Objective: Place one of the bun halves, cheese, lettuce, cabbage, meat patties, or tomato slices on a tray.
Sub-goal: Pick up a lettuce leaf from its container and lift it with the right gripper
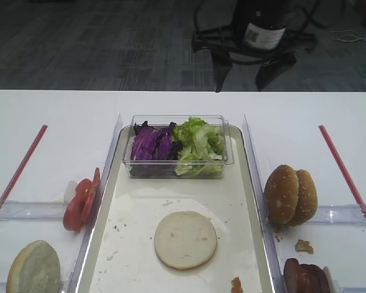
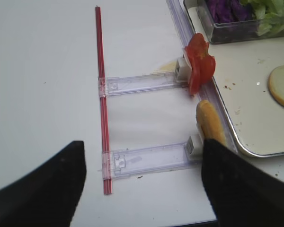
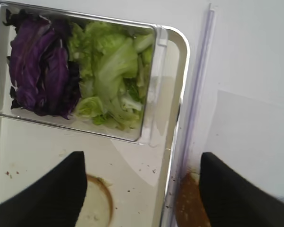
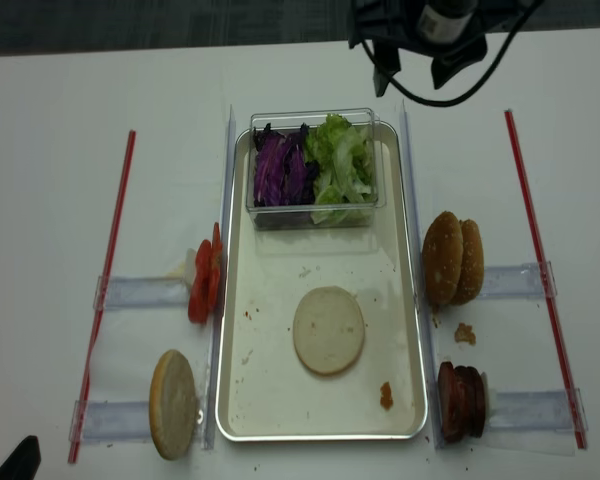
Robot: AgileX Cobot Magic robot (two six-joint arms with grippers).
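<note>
A pale bun half (image 1: 185, 239) lies cut face up on the cream tray (image 1: 110, 244). Purple cabbage (image 1: 151, 146) and green lettuce (image 1: 199, 145) fill a clear tub at the tray's far end. Left of the tray stand tomato slices (image 1: 82, 200) and another bun half (image 1: 33, 268). To its right are sesame bun halves (image 1: 291, 195) and meat patties (image 1: 305, 278). No cheese shows. My right gripper (image 3: 141, 155) hangs open and empty over the tray's right rim (image 3: 180, 113). My left gripper (image 2: 142, 144) is open and empty over the table, left of the bun half (image 2: 209, 123).
Clear plastic holders (image 2: 146, 158) and red strips (image 2: 101, 94) lie on the white table on both sides of the tray. Crumbs dot the tray floor (image 4: 385, 395). My dark right gripper with its cables (image 4: 430, 40) shows against the table's far edge.
</note>
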